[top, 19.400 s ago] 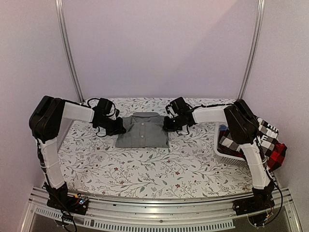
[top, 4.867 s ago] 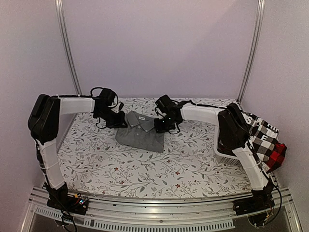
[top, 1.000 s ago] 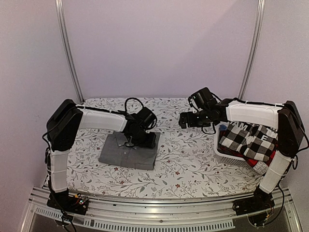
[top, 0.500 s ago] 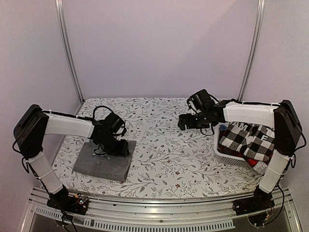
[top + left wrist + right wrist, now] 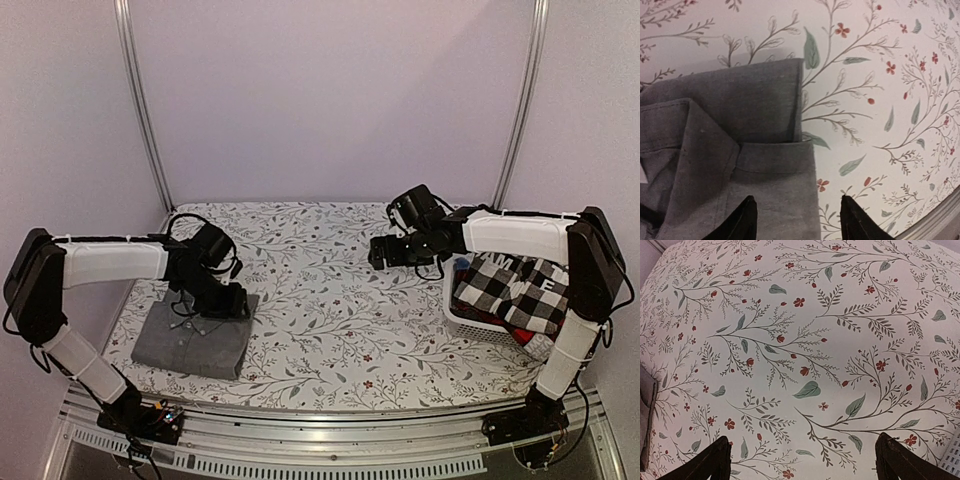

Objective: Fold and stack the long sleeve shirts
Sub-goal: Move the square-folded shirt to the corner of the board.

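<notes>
The folded mid-grey long sleeve shirt (image 5: 190,342) lies collar-up at the near left of the table. My left gripper (image 5: 233,302) is low over its far right corner. In the left wrist view the shirt (image 5: 730,130) fills the left half. The left gripper (image 5: 797,222) is open and straddles the shirt's right edge, one fingertip (image 5: 746,220) over cloth, the other over the tablecloth. My right gripper (image 5: 383,251) hovers wide open over bare tablecloth right of centre; the right gripper (image 5: 807,462) holds nothing. A black-and-white checked shirt (image 5: 520,285) and a red-and-black one (image 5: 528,336) sit in the basket.
A white laundry basket (image 5: 468,318) stands at the table's right edge under the right arm. Metal frame posts (image 5: 140,100) rise at the back corners. The table's near left edge (image 5: 935,215) runs close beside the left fingers. A grey shirt edge (image 5: 645,410) shows far left.
The left gripper has slid from the table's middle to the near left, and the folded grey shirt has moved there with it. The right arm has risen and moved right, and its gripper has opened.
</notes>
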Controlling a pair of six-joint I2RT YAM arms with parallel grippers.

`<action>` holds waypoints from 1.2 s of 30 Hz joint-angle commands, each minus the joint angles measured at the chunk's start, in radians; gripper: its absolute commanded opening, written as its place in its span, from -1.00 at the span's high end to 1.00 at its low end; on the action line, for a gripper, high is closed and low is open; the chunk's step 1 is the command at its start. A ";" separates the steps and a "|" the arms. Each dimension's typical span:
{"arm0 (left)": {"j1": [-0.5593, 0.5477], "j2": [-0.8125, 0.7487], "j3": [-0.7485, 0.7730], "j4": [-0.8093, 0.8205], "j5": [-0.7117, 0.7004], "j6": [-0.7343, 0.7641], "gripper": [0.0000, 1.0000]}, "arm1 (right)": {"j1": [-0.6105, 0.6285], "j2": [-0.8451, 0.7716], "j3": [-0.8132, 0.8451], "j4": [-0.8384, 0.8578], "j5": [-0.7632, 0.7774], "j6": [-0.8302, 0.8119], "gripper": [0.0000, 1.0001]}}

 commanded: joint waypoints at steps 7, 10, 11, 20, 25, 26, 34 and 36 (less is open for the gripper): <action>-0.234 0.033 0.095 -0.017 -0.036 -0.291 -0.12 | -0.007 -0.024 0.013 -0.001 -0.024 -0.031 -0.98; -0.266 0.068 0.064 0.036 -0.026 -0.339 -0.12 | -0.007 -0.033 0.011 -0.005 -0.024 -0.030 -0.98; -0.268 0.074 0.052 0.053 -0.023 -0.350 -0.12 | -0.006 -0.036 0.010 -0.003 -0.025 -0.029 -0.98; -0.252 0.111 -0.054 0.107 -0.047 -0.342 -0.13 | -0.007 -0.118 -0.070 0.097 -0.022 -0.009 -0.98; -0.206 0.078 -0.116 0.115 -0.056 -0.320 -0.13 | -0.007 -0.141 -0.082 0.115 -0.021 -0.008 -0.98; -0.193 0.068 -0.129 0.113 -0.056 -0.314 -0.13 | -0.007 -0.143 -0.084 0.117 -0.020 -0.007 -0.98; -0.065 -0.025 -0.207 0.082 -0.063 -0.247 -0.13 | -0.007 -0.143 -0.081 0.115 -0.018 -0.010 -0.98; -0.042 -0.041 -0.213 0.064 -0.074 -0.234 -0.13 | -0.007 -0.146 -0.083 0.116 -0.014 -0.008 -0.98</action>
